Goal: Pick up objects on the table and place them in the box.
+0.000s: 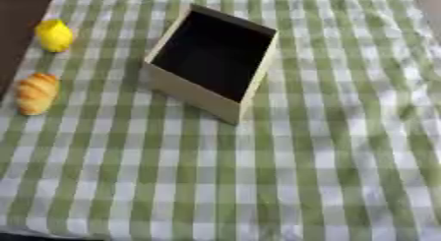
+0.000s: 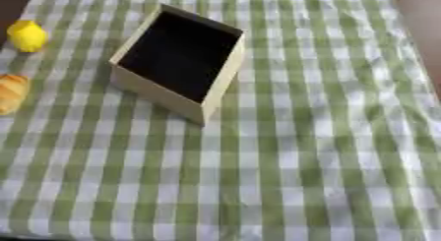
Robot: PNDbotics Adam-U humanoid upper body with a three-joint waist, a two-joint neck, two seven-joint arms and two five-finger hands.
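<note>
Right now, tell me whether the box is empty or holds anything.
Empty: the box shows only its dark inside, and the yellow object and the bread-like piece lie outside on the tablecloth.

Open-topped pale wooden box [image 1: 194, 95] stands mid-cloth; yellow round object [image 1: 54, 35] and golden-brown bread roll [image 1: 36, 93] at left edge.

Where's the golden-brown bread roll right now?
The golden-brown bread roll lies at the table's left edge on the green checked cloth, nearer than the yellow object, left of the box.
</note>
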